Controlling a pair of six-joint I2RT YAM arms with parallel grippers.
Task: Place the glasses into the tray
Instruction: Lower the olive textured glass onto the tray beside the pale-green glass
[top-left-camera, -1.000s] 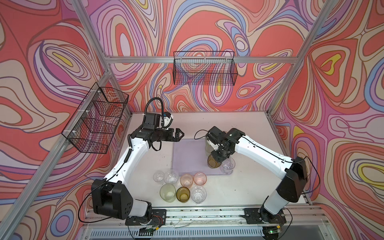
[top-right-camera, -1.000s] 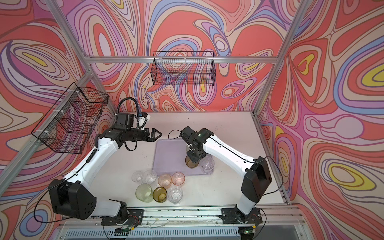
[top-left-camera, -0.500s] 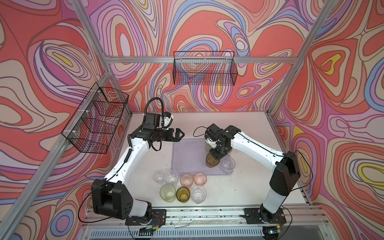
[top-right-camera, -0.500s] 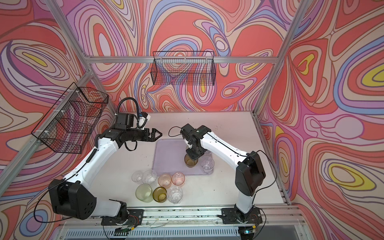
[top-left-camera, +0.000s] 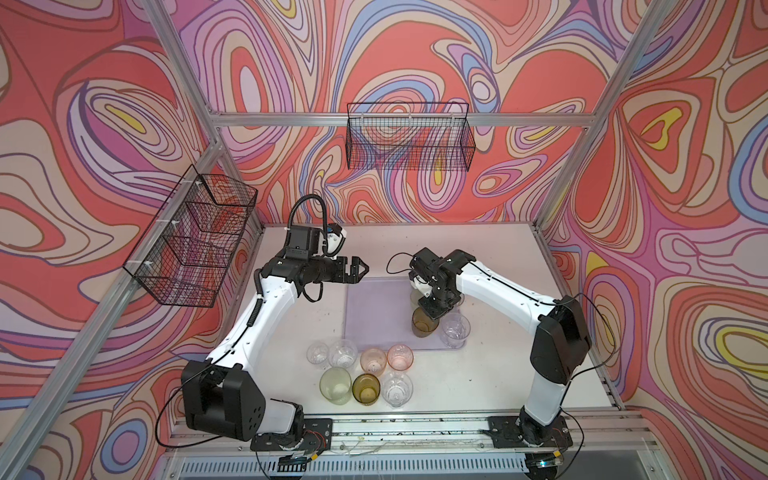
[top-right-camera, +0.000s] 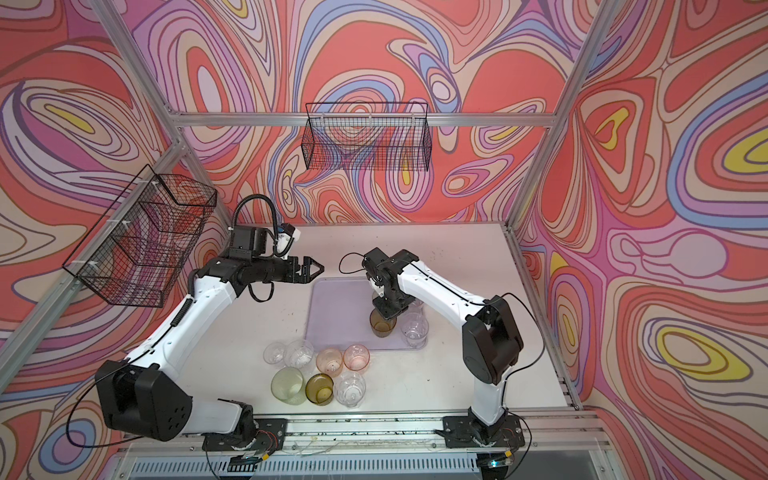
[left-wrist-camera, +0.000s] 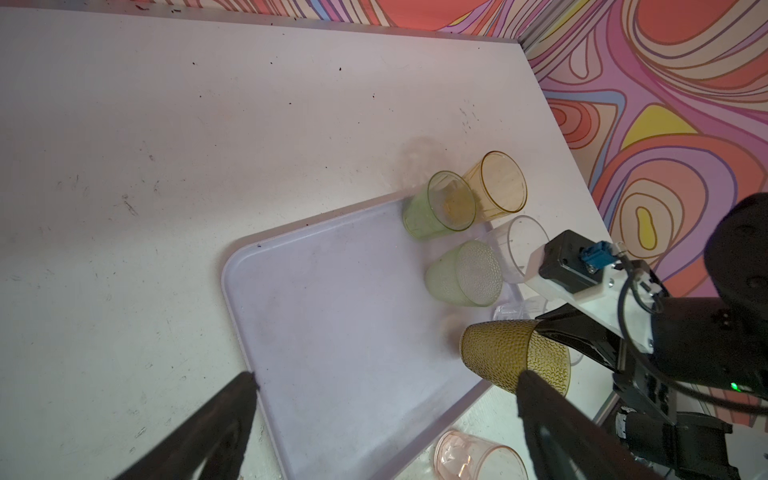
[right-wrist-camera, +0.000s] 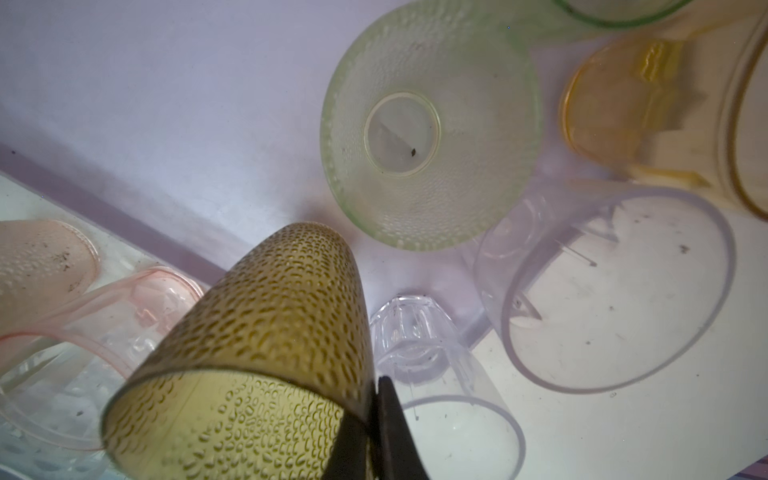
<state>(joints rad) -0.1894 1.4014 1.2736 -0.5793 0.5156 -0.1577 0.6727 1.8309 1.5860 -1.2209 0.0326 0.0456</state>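
The pale lavender tray (top-left-camera: 374, 311) (top-right-camera: 336, 311) lies mid-table. My right gripper (top-left-camera: 434, 309) (top-right-camera: 388, 309) (right-wrist-camera: 376, 386) is shut on the rim of a dark olive-brown dimpled glass (top-left-camera: 423, 324) (left-wrist-camera: 494, 357) (right-wrist-camera: 270, 311), held low over the tray's near right part. Whether its base touches the tray, I cannot tell. Along the tray's right side stand a green glass (left-wrist-camera: 438, 205), an amber glass (left-wrist-camera: 496, 183), a pale green dimpled glass (left-wrist-camera: 465, 274) and clear glasses (top-left-camera: 456, 330). My left gripper (top-left-camera: 363, 268) (left-wrist-camera: 386, 376) hangs open and empty above the tray's far left corner.
Several more glasses (top-left-camera: 365, 374) (top-right-camera: 320, 374) stand grouped on the white table in front of the tray. Black wire baskets hang on the left wall (top-left-camera: 191, 241) and the back wall (top-left-camera: 409, 141). A clear faceted glass (right-wrist-camera: 419, 332) stands right beside the held one.
The right arm's elbow has swung leftward and the held olive-brown glass has shifted slightly left over the tray. The left arm has stayed still.
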